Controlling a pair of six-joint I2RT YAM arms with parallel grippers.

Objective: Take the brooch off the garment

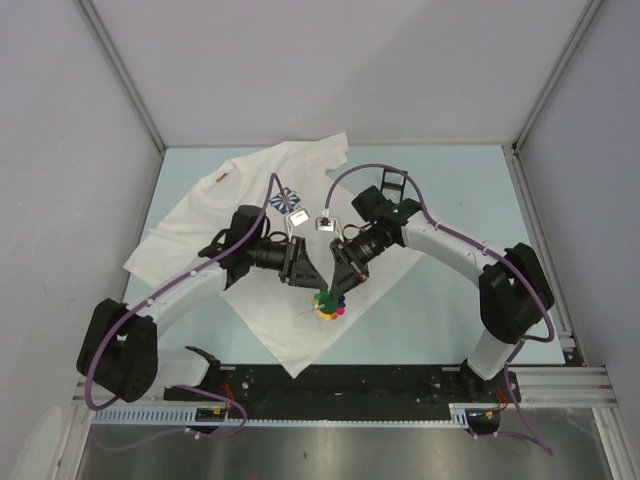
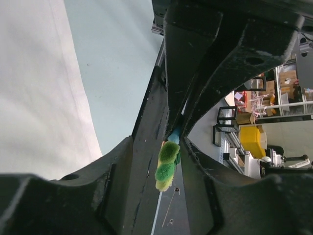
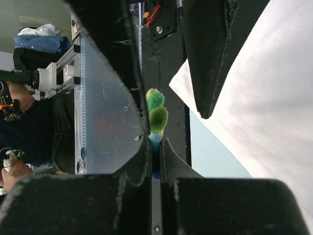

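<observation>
Table (image 1: 450, 200): pale blue, grey walls around.
Shirt (image 1: 250, 190): white, spread centre-left.
Left gripper (image 1: 308, 283): half-open, straddling the brooch, gripping nothing.
Right gripper (image 3: 155, 142): pinched on the brooch.
Brooch (image 1: 328, 305): frame centre, over the shirt's lower part.
Risk: a pull with the pin fastened could tear or drag the shirt.

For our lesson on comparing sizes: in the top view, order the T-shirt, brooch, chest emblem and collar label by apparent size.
1. T-shirt
2. emblem and brooch: look alike, not ranked
3. label
</observation>
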